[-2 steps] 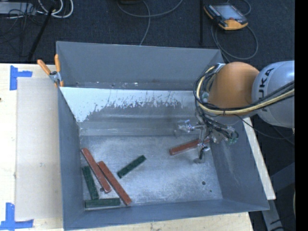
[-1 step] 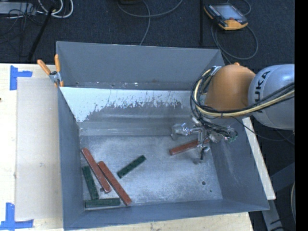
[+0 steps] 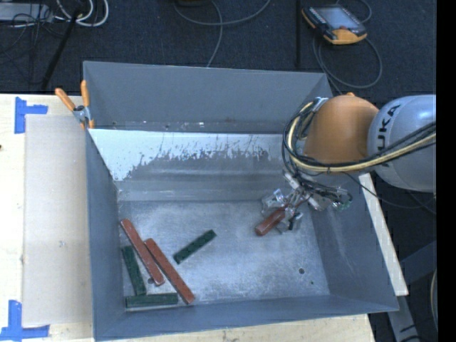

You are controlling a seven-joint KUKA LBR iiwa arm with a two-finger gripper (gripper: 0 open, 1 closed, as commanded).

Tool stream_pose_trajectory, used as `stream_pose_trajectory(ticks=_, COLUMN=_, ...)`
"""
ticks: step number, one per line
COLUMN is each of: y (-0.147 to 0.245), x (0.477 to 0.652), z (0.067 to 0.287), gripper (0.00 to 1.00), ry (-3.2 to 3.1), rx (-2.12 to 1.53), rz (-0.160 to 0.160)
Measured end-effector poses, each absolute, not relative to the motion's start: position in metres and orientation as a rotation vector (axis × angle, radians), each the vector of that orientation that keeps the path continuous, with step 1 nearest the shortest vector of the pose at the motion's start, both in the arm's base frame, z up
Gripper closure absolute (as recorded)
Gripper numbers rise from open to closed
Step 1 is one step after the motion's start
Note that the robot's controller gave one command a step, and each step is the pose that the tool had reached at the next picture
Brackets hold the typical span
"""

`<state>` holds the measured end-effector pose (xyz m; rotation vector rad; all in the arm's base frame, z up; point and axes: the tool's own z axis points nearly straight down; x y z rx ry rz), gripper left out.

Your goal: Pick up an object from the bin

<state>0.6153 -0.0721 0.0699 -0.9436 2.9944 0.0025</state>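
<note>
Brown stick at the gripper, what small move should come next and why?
Probably a short straight lift: the gripper seems closed on the right end of the brown stick, low in the bin, and the other sticks lie well away at the left.

Lower left: two red-brown sticks (image 3: 142, 252) lie side by side, diag. A dark green stick (image 3: 132, 269) sits just left of them; a second green stick (image 3: 152, 300) lies below. A third green stick (image 3: 194, 246) lies apart, to the right. Up top: two orange-black devices (image 3: 333, 21), poss. handheld controllers, among cables (image 3: 85, 13) on dark floor (image 3: 142, 41).
</note>
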Motion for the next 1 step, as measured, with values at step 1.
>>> stream_pose_trajectory(ticks=1, y=-0.0647, x=0.5889, z=0.2613, gripper=1.0, ry=2.977, rx=-0.976, rz=-0.005)
